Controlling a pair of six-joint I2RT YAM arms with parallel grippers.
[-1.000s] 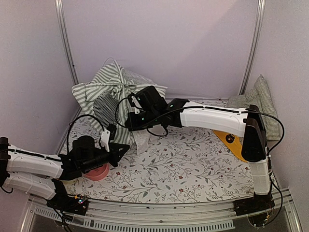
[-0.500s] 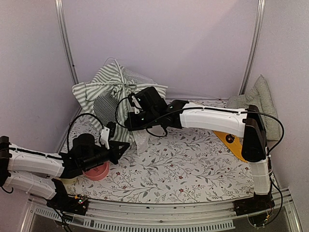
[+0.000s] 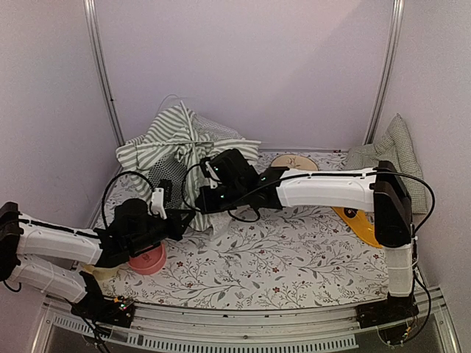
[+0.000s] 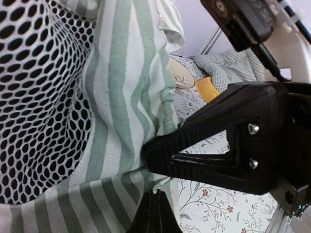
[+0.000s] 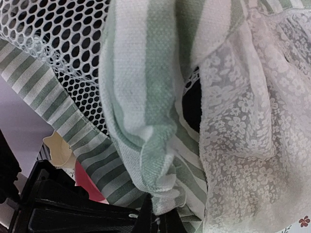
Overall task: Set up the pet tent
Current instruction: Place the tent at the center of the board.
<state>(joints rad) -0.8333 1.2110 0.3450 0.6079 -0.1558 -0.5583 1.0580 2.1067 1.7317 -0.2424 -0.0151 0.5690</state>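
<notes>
my left gripper (image 4: 149, 172) and right gripper (image 5: 156, 216) each pinched striped fabric of the pet tent (image 3: 180, 136) beside its mesh window (image 3: 165, 158), probably to spread it open.

Floral table (image 3: 294, 250) bears pet tent (image 3: 173, 132), pink bowl (image 3: 147, 263), perhaps a cushion (image 3: 394, 147).

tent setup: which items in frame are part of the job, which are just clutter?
Job:
- pet tent, pinched by the left gripper and the right gripper

Lying about:
- pink bowl
- checked cushion
- round wooden disc
- yellow object
</notes>
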